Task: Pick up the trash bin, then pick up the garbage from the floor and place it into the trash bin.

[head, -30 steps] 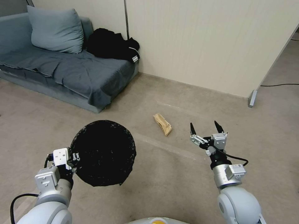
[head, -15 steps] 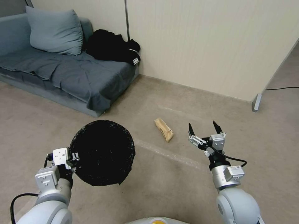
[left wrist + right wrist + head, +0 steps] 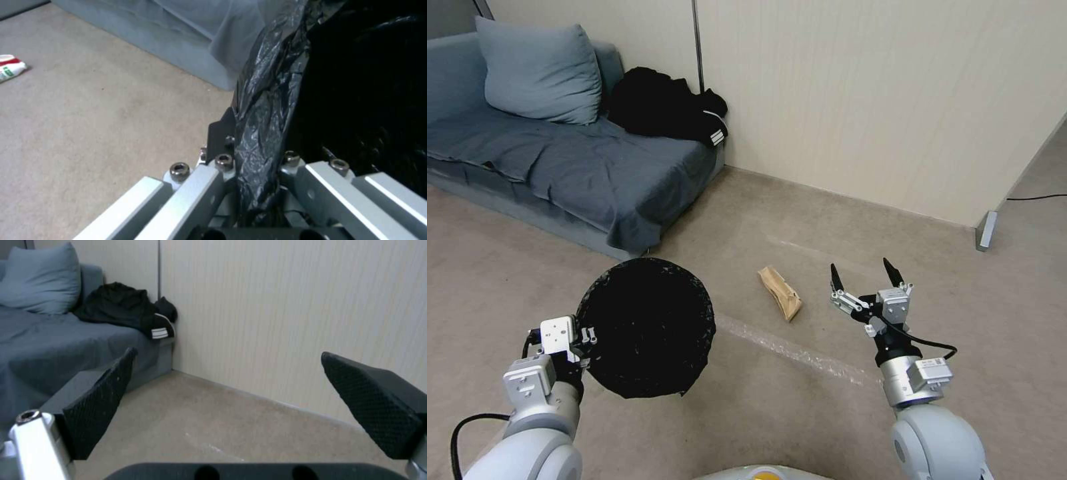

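Bin (image 3: 647,327) hangs off the floor, its bag-wrapped rim pinched in the left gripper (image 3: 586,339). Right of the bin lies tan paper (image 3: 780,292); the right gripper (image 3: 864,275) hovers beyond it, jaws spread.

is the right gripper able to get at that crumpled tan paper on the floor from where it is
Probably yes: the right gripper is open and empty, the crumpled tan paper lies on bare floor just to its left, and nothing stands between them.

Beige floor (image 3: 774,393) bearing crumpled tan paper (image 3: 780,293) near the sofa (image 3: 560,173); a squashed cup (image 3: 10,67) farther off.
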Motion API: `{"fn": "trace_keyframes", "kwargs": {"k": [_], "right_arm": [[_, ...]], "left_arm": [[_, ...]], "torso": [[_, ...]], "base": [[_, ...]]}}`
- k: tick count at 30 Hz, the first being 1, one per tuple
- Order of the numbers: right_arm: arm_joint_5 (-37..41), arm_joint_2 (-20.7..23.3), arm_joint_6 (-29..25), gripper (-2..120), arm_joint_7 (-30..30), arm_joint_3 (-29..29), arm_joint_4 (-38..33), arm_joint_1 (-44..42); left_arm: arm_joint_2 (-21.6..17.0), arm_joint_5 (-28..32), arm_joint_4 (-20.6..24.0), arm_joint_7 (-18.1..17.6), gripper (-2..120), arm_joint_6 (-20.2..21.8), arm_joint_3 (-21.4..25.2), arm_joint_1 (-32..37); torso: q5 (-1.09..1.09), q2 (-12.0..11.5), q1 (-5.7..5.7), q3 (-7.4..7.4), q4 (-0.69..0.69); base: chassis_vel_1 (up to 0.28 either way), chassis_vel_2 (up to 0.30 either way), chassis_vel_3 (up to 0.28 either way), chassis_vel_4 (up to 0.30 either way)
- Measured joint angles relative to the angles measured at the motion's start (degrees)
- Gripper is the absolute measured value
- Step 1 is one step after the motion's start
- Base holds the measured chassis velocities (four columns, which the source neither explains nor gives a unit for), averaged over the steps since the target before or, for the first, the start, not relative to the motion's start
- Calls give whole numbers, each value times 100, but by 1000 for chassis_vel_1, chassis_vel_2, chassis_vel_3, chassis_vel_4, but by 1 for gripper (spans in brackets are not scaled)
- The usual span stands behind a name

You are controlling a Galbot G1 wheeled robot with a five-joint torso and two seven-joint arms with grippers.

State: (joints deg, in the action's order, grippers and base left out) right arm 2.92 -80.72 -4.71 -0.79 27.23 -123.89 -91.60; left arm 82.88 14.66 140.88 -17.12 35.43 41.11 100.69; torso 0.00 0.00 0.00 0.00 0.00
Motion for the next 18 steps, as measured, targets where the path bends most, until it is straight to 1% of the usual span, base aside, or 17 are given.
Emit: {"fn": "trace_keyframes", "kwargs": {"k": [7,12,18], "right_arm": [[-7,12,-161,100,38,-10,-4,-16],[-66,31,-332,100,43,-65,102,61],[-161,136,-296,100,-35,-305,332,343]], "left_arm": [[7,-3,-4,0,1,-2,-1,10],[29,-15,-37,0,1,-15,-2,34],[91,-52,-52,15,1,-30,-12,101]], "torso": [[0,0,0,0,-1],[0,0,0,0,-1],[0,0,0,-1,0]], "base": [[-58,54,66,-60],[0,0,0,0],[0,0,0,0]]}}
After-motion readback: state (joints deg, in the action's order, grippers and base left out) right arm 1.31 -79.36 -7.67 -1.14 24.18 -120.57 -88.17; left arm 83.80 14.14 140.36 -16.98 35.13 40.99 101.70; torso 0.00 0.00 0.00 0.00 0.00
